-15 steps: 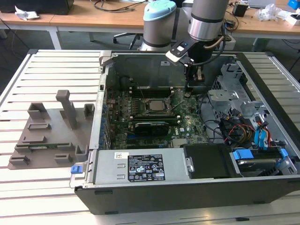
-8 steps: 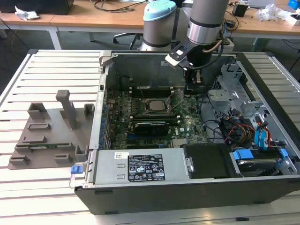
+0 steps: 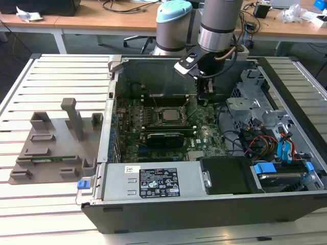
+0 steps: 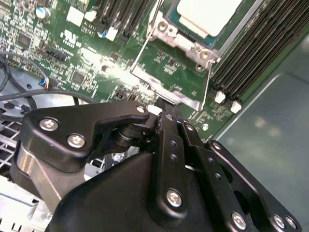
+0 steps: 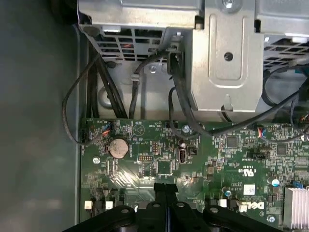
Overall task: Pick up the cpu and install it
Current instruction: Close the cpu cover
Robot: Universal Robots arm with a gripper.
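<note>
The cpu [image 3: 168, 115], a small square chip with a silvery-white top, lies flat in the socket on the green motherboard [image 3: 202, 135] inside the open computer case [image 3: 204, 214]. In the second wrist view the cpu [image 4: 208, 13] sits inside the metal socket frame [image 4: 186, 46]. My gripper [image 3: 207, 102] hangs low over the board, just to the exterior view's right of the socket and apart from the chip. In both wrist views the black fingertips meet, and the gripper [image 5: 165, 188] [image 4: 164, 110] is shut with nothing between them.
A grey plastic tray with upright posts [image 3: 56, 143] lies on the slatted table at the exterior view's left. Inside the case, a metal drive cage [image 3: 255, 109], loose cables [image 3: 255, 140], memory slots [image 3: 163, 138] and the power supply [image 3: 153, 186] crowd the board.
</note>
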